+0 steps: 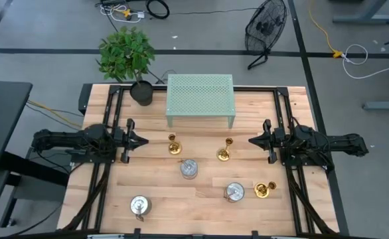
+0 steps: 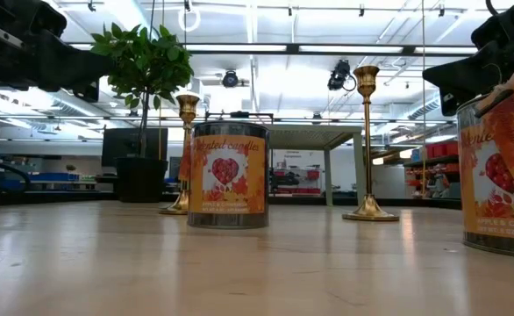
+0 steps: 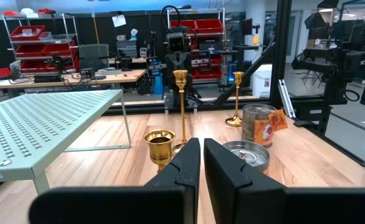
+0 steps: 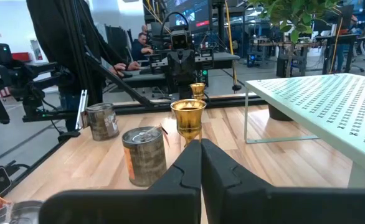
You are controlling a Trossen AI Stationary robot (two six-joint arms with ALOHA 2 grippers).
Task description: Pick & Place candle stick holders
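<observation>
Both grippers sat closed and empty: left gripper [image 1: 143,140], right gripper [image 1: 252,141]. Nearest holders [image 1: 173,145] [image 1: 224,154] looked tall and top-heavy, so an off-centre approach would probably topple one into the tin [image 1: 189,168].

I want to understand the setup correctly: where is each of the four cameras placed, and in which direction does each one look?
High view: above the table, looking straight down; left gripper and right gripper face each other.
Low view: at table-top height, looking level across at a tin; dark arm parts at the top corners.
Left wrist view: on the left arm, looking past its shut fingers.
Right wrist view: on the right arm, past its shut fingers.
Both wrist views share the green rack.
</observation>
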